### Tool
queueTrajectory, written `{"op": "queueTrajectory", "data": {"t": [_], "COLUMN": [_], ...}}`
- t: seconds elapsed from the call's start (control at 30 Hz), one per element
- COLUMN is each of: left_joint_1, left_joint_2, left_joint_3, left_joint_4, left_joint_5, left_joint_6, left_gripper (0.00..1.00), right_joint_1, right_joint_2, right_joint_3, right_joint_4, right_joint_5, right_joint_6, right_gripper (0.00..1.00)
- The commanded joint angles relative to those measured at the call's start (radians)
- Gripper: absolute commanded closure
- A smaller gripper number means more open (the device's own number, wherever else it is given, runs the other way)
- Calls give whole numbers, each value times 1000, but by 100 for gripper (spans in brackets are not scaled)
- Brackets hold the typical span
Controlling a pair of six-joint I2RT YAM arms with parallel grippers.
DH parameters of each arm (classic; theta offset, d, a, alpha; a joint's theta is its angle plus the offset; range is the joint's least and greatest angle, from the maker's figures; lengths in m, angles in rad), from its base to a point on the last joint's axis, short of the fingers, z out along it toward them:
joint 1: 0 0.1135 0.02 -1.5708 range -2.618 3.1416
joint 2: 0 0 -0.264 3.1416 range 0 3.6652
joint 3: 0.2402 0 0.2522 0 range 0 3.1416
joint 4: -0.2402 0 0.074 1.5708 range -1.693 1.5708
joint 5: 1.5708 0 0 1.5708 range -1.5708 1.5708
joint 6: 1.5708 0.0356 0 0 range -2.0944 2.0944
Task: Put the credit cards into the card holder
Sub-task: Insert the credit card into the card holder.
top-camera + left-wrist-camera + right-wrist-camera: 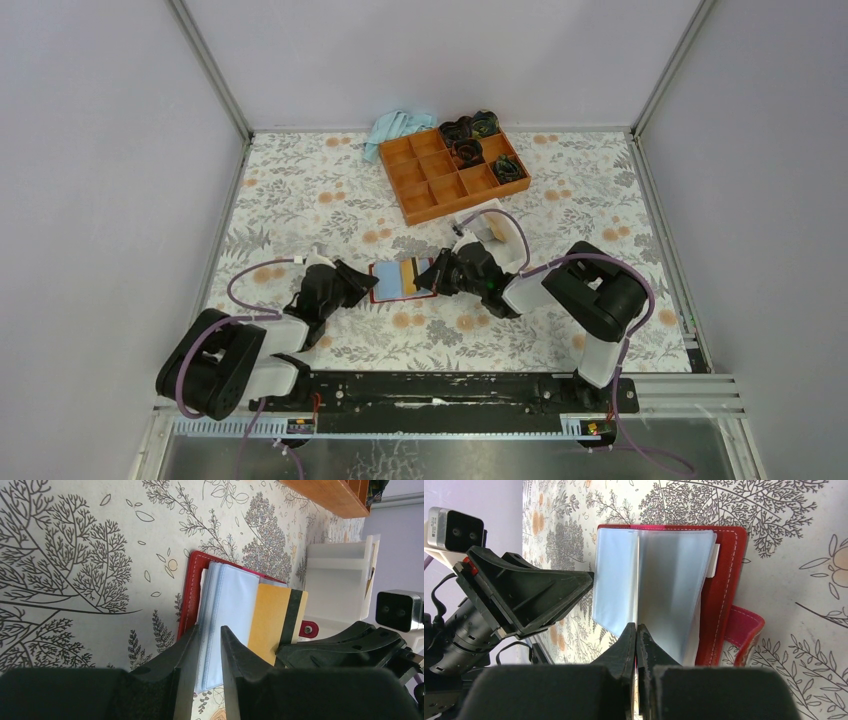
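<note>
The dark-red card holder (pixel 375 282) lies open on the floral table between both grippers, its clear bluish sleeves (pixel 227 600) fanned upward. A tan-gold credit card (pixel 272 625) with a dark stripe lies slanted over the sleeves. My right gripper (pixel 637 626) is shut on that card's near end, and in the right wrist view the card shows edge-on. My left gripper (pixel 210 628) stands over the holder's left side with a narrow gap between its fingers. The edge of the sleeves shows in that gap. The snap tab (pixel 744 630) sticks out at the holder's side.
An orange compartment tray (pixel 412 172) sits at the back, with dark items in its right-hand cells. A light blue cloth (pixel 395 128) lies behind the tray. A whitish clear box (pixel 485 222) stands just behind my right gripper. Grey walls close in the table.
</note>
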Motion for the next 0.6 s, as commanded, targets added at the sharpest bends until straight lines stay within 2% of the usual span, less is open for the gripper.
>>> {"op": "queueTrajectory", "data": {"t": [0.0, 0.57], "left_joint_1": [6, 6], "left_joint_2": [18, 25], "left_joint_3": [-19, -35], "left_joint_4": [43, 67], "left_joint_5": [8, 21], "left_joint_6": [-4, -13], "left_gripper": [71, 71], "right_joint_1": [11, 12], "right_joint_2": [7, 53], "right_joint_3": [-10, -27], "right_joint_4": [69, 157], "right_joint_5": [25, -7], "right_joint_6": [26, 123], "right_gripper": [100, 100]}}
